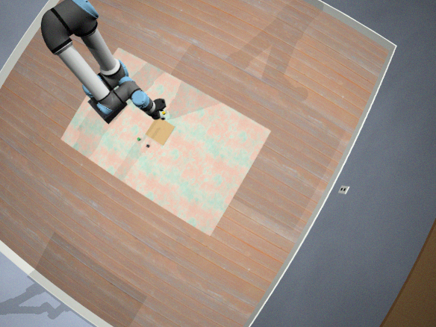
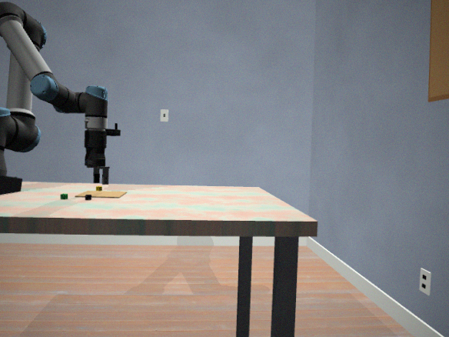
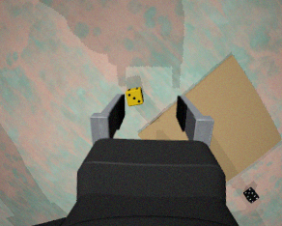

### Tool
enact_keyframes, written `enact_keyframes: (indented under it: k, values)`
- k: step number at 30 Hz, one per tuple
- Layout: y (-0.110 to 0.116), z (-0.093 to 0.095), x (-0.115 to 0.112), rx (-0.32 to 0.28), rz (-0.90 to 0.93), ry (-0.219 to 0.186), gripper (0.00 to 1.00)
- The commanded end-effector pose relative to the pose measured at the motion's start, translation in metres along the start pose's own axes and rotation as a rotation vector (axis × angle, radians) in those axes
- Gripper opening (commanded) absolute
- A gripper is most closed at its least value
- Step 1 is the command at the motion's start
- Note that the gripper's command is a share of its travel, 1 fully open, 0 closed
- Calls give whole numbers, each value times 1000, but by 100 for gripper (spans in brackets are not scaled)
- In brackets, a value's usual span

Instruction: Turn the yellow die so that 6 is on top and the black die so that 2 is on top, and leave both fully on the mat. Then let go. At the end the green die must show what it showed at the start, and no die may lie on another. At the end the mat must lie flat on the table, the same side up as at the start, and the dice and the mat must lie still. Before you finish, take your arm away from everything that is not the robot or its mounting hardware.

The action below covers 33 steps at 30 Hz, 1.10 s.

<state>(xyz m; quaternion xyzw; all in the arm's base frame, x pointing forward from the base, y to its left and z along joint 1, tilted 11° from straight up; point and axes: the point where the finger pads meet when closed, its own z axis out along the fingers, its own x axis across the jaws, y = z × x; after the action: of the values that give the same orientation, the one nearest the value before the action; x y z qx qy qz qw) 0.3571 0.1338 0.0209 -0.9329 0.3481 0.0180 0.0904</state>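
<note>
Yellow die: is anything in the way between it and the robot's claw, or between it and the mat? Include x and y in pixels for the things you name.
Nothing visible stands between the open gripper [image 2: 101,181] [image 3: 151,112] and the yellow die [image 2: 99,188] [image 3: 134,97], nor between the die and the mat [image 1: 161,132] [image 2: 105,195] [image 3: 227,106].

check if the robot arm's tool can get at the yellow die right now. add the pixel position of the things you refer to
Probably yes: the black two-finger tool [image 1: 163,115] [image 2: 101,183] [image 3: 151,105] is open above the small yellow die [image 1: 163,113] [image 2: 99,188] [image 3: 134,97], with nothing visible between them, though it may need to centre first.
</note>
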Motion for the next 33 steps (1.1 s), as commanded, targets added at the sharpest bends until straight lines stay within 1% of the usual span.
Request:
enact_keyframes:
  k: [1,12,33]
  values:
    - [-10,-1,-4,2,5,2,100]
    - [-16,-1,-8,2,5,2,100]
    - [-16,-1,-8,2,5,2,100]
